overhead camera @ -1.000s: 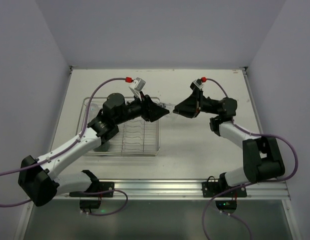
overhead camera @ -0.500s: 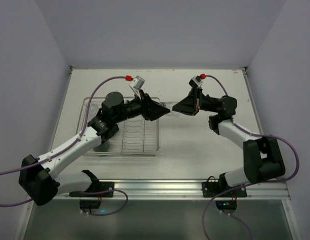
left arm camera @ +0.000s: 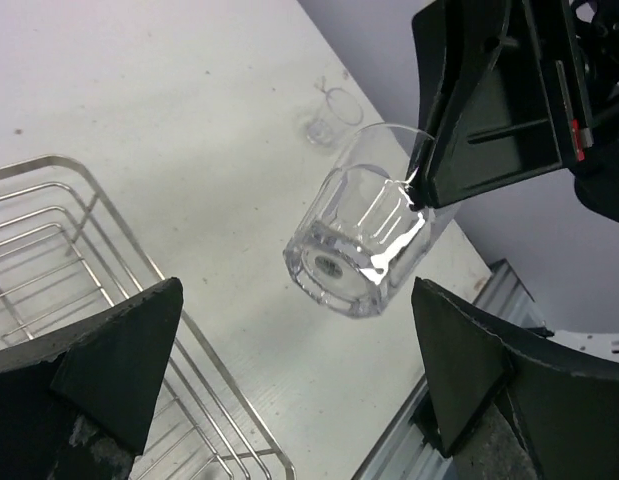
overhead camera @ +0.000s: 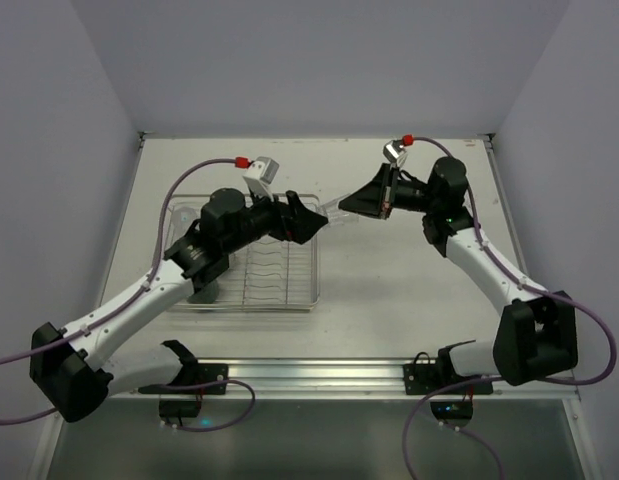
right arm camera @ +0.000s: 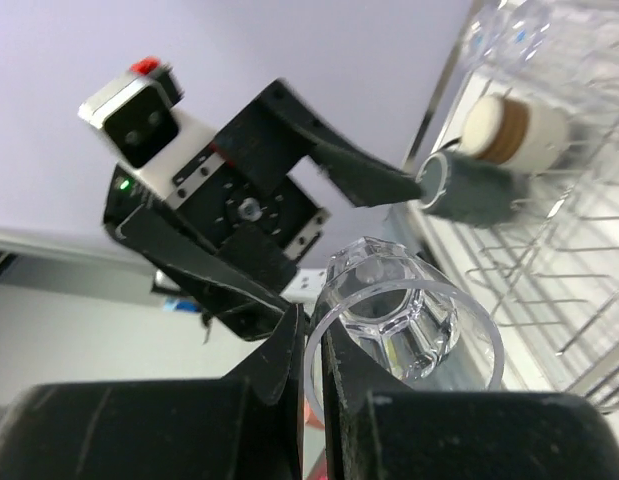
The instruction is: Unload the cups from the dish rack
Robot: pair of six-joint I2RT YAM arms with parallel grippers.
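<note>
A clear tumbler [left arm camera: 359, 240] hangs in the air past the right edge of the dish rack [overhead camera: 279, 272]. My right gripper [right arm camera: 314, 345] is shut on its rim [right arm camera: 319, 400], one finger inside and one outside. In the left wrist view the right gripper [left arm camera: 421, 190] pinches the tumbler's upper rim. My left gripper [overhead camera: 314, 216] stands open just left of the tumbler, its fingers [left arm camera: 109, 360] wide on either side and touching nothing. In the rack [right arm camera: 549, 250] lie a cream cup [right arm camera: 514, 130] with a brownish band, a dark mug [right arm camera: 474, 192] and clear tumblers [right arm camera: 509, 25].
Another small clear cup [left arm camera: 329, 112] stands on the white table [overhead camera: 389, 280] beyond the held tumbler. The rack sits at the table's left half, partly under my left arm. Grey walls close in the table on the left, right and far sides.
My left gripper has opened and drawn back to the left, letting go of the tumbler. My right gripper has shut on its rim and moved a little toward the far side.
</note>
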